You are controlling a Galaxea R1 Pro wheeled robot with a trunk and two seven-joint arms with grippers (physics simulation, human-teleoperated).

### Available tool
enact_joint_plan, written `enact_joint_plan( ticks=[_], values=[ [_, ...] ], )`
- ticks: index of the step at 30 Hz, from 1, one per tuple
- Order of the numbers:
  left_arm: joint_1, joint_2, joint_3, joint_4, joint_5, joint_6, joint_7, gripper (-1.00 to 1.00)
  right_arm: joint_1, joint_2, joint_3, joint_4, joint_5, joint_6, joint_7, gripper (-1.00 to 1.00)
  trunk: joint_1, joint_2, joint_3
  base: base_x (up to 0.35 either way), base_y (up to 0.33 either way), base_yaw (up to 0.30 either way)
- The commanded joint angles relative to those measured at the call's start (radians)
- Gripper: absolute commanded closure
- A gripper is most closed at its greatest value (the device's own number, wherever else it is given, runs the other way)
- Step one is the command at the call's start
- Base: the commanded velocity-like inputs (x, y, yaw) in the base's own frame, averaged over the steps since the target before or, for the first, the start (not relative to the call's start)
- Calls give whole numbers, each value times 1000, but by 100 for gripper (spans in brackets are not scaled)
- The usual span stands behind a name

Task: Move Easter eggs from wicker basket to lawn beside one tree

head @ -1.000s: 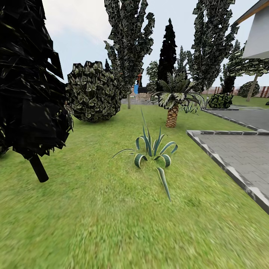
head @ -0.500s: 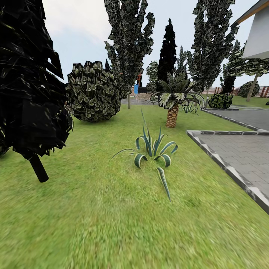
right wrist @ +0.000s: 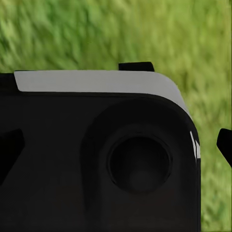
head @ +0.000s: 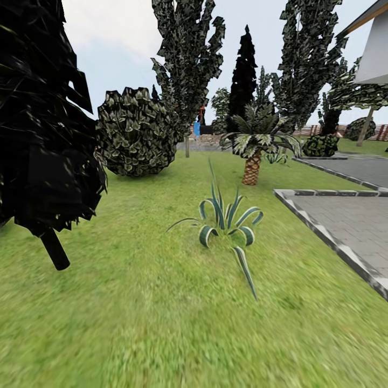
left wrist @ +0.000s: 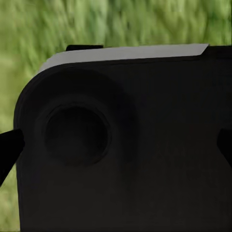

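Note:
The Easter eggs and the wicker basket are out of view. The lawn (head: 161, 323) spreads ahead of me in the head view. A tree (head: 187, 64) with a thin pale trunk and a jagged green crown stands at the far middle, and another such tree (head: 308, 59) rises further right. In the left wrist view my left gripper (left wrist: 116, 147) has its dark fingertips (left wrist: 7, 150) far apart at the picture's edges, open and empty. My right gripper (right wrist: 116, 145) shows the same wide spread in the right wrist view, with nothing between its fingers.
A black columnar tree (head: 43, 134) stands close at the left. A striped spiky plant (head: 229, 221) grows mid-lawn, a round bush (head: 137, 134) and a short palm (head: 252, 153) behind it. Grey paving with a kerb (head: 345, 226) lies right. A dark housing (left wrist: 121, 159) sits behind each gripper.
The whole head picture has shifted a little right and down and things look slightly nearer, so the camera has moved. Nothing in the garden itself has moved.

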Motion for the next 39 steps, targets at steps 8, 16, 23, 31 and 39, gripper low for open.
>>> enact_joint_plan(
  ticks=[8, 16, 23, 31, 39],
  values=[
    [0, 0, 0, -4, 1, -2, 1, -100, 0, -4, -3, 1, 2, -6, 0, -100, 0, 0, 0, 279, 223, -11],
    [0, -1, 0, -16, 1, -2, 3, -100, 0, -6, -3, 1, 3, -8, 0, -100, 0, 0, 7, 281, 219, -143],
    [0, -1, 0, -18, 1, -1, 4, -100, 0, -7, -2, 0, 3, -8, 0, -100, 0, 0, 15, 297, 195, -176],
    [0, -2, 0, -18, 1, -1, 7, -100, 0, -6, -2, -1, 3, -10, 0, -100, 0, 0, 24, 310, 156, -178],
    [0, -4, 0, -25, 1, -1, 9, -100, 0, -6, -2, -1, 3, -10, 0, -100, 0, 0, 33, 320, 109, -178]
  ],
)
